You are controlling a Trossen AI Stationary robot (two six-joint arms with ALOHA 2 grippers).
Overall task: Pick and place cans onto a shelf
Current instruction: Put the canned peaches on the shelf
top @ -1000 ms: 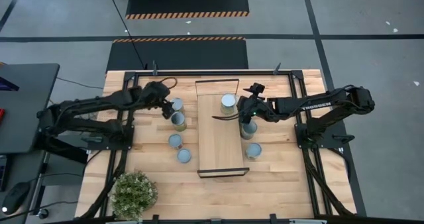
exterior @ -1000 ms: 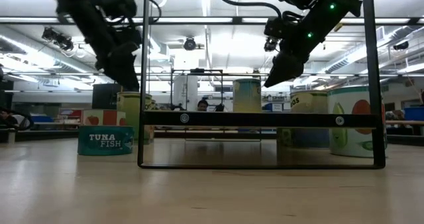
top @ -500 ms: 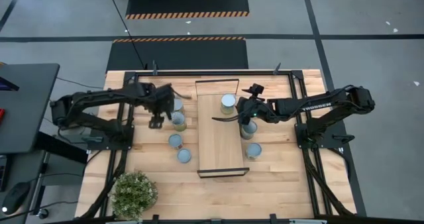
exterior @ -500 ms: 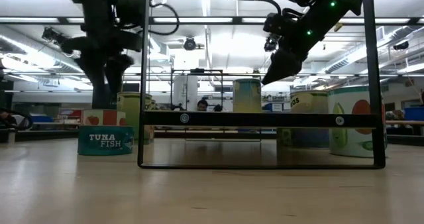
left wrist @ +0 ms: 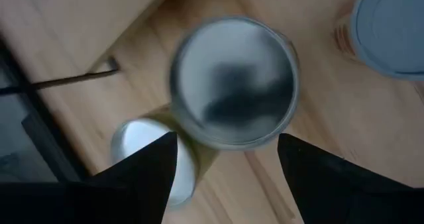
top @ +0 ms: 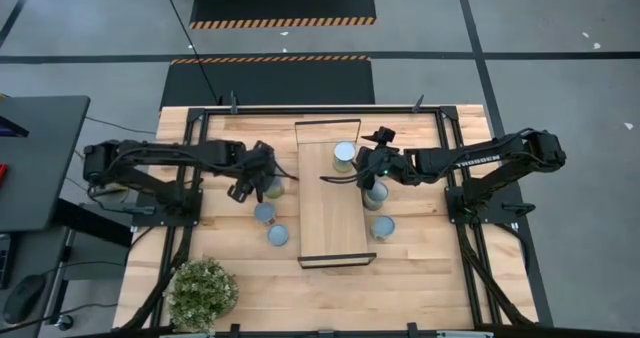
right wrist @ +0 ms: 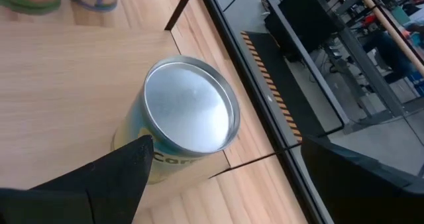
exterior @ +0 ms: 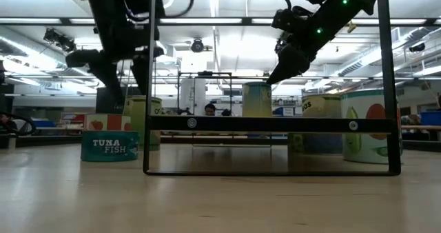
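- The shelf (top: pixel 336 204) is a long light-wood board with a thin black frame at each short end. It lies in the middle of the desk (top: pixel 420 278), between the two arms.
- One can (top: pixel 344 154) stands upright on the shelf, near its far end. In the right wrist view this can (right wrist: pixel 187 118) has a silvery round top and a label on its side.
- The right pincer (top: pixel 352 175) hangs above the shelf, just beside this can. Its two fingers stand apart, it is open and it holds nothing. In the low view it (exterior: pixel 275 73) is well above the board.
- The left pincer (top: pixel 268 181) is over the desk, on the left side of the shelf. It is directly above an olive-sided can (left wrist: pixel 232 81). The fingers (left wrist: pixel 149 174) are spread apart, so this pincer is open; I cannot tell if they touch this can.
- A second can (left wrist: pixel 156 158) stands just beside that one, partly hidden by a finger.
- Two more cans stand on the desk left of the shelf: one (top: pixel 264 213) near the left pincer, another (top: pixel 278 235) closer to the near edge.
- Right of the shelf, one can (top: pixel 383 227) stands free, and another (top: pixel 377 195) is partly under the right arm.
- A bushy green plant (top: pixel 202 291) stands at the near left corner of the desk.
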